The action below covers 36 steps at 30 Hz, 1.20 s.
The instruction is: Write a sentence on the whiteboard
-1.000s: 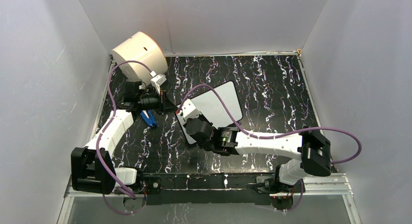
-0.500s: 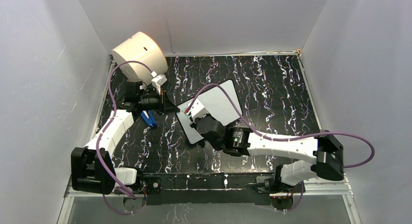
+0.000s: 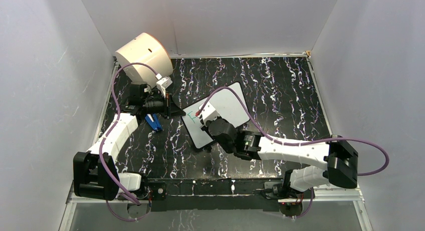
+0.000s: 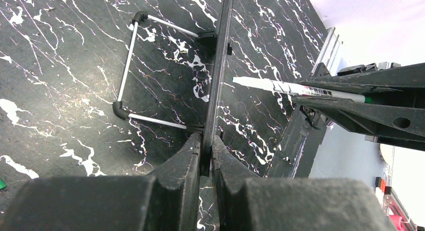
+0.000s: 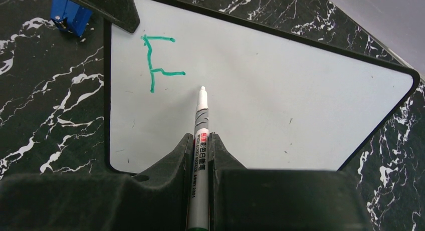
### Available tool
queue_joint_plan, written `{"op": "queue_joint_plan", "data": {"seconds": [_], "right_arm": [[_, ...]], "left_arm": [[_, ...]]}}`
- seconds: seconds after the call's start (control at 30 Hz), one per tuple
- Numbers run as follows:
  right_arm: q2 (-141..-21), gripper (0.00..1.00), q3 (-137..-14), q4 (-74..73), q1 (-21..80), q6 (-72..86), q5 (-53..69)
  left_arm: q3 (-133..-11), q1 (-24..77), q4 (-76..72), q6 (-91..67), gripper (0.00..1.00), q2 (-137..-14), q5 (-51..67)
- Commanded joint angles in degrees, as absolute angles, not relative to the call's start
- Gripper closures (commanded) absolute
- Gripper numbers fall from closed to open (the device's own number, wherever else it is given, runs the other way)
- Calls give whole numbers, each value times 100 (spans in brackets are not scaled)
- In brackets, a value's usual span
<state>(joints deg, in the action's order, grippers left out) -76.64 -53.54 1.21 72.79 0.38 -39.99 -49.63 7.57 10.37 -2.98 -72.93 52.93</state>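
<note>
My left gripper (image 4: 206, 139) was clamped on the board's (image 5: 280, 80) edge, holding it mid-table (image 3: 280, 85). My right gripper (image 5: 200, 141) pinched the marker (image 5: 201, 110), its tip just right of a green F (image 5: 153, 65) near the board's corner.

Top view looks down from behind on the whole counter (image 3: 285, 90); left wrist view meets the whiteboard (image 4: 216, 90) edge-on, close; right wrist view faces its front, close.
</note>
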Motion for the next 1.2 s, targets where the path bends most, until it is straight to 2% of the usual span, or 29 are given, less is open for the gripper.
{"op": "queue_joint_plan", "data": {"seconds": [0.0, 0.53, 1.17], "right_arm": [[-7413, 100, -5245, 796, 7209, -200, -3861], [-7319, 100, -5027, 1365, 7196, -562, -3731], [-7609, 100, -5190, 1195, 7195, -551, -3965]], "left_arm": [[-5036, 765, 1354, -216, 100, -7403, 4965], [-5037, 765, 1374, -205, 100, -7437, 4986], [-5034, 765, 1393, -192, 100, -7444, 4916]]}}
